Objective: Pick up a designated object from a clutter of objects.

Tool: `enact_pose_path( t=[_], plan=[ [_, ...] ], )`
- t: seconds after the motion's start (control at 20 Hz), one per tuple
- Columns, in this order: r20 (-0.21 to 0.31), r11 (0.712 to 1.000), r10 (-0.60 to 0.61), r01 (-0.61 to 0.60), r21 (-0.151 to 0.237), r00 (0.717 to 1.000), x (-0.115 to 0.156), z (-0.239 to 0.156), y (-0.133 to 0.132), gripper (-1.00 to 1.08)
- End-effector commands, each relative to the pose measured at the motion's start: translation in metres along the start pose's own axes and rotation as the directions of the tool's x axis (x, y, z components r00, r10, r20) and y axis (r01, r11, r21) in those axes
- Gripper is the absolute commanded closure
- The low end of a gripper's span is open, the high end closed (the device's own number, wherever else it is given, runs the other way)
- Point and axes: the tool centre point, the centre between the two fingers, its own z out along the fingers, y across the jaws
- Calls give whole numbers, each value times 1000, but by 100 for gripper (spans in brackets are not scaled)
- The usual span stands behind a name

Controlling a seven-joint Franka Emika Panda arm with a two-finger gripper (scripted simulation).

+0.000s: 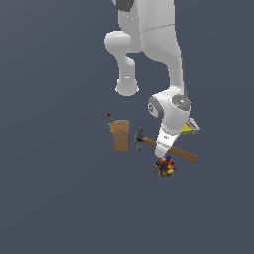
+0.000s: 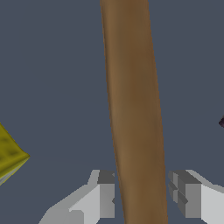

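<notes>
In the exterior view, your gripper (image 1: 162, 152) sat low over the hammer (image 1: 166, 147), which lay between the tan box (image 1: 121, 135) and the jar (image 1: 164, 167). In the wrist view, both fingers (image 2: 103, 194) straddled the wooden handle (image 2: 133, 109), open, apparently not touching. You should have expected a stiff, head-heavy tool; a grip nearer the head would probably tip less.

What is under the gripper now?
The hammer: its brown handle runs between the open gripper fingers. The floor beneath the handle is covered, and the arm hides the handle's middle in the exterior view.
</notes>
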Motion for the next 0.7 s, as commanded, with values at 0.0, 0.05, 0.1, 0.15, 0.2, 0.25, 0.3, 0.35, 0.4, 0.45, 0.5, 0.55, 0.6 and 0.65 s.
enact_pose_path(
  t=[0.0, 0.05, 0.1, 0.15, 0.2, 0.25, 0.3, 0.35, 0.4, 0.45, 0.5, 0.55, 0.6, 0.65],
  plan=[
    [0, 1000, 1, -1, 0, 1000, 0, -1, 1, 108],
    [0, 1000, 1, -1, 0, 1000, 0, -2, 1, 108],
    [0, 1000, 1, -1, 0, 1000, 0, -3, 1, 108],
    [0, 1000, 1, -1, 0, 1000, 0, -5, 1, 108],
    [0, 1000, 1, -1, 0, 1000, 0, -8, 2, 108],
    [0, 1000, 1, -1, 0, 1000, 1, -11, 2, 108],
    [1, 1000, 1, -1, 0, 1000, 1, -14, 2, 108],
    [1, 1000, 1, -1, 0, 1000, 2, -19, 3, 108],
    [1, 1000, 1, -1, 0, 1000, 2, -24, 4, 108],
    [1, 1000, 0, 0, 1, 1000, 3, -29, 4, 108],
    [1, 1000, 0, 0, 1, 1000, 4, -35, 5, 108],
    [2, 1000, 0, 0, 1, 1000, 5, -42, 6, 108],
    [2, 1000, 0, 0, 1, 1000, 6, -49, 7, 108],
    [2, 1000, -1, 1, 2, 1000, 7, -56, 8, 108]
  ],
)
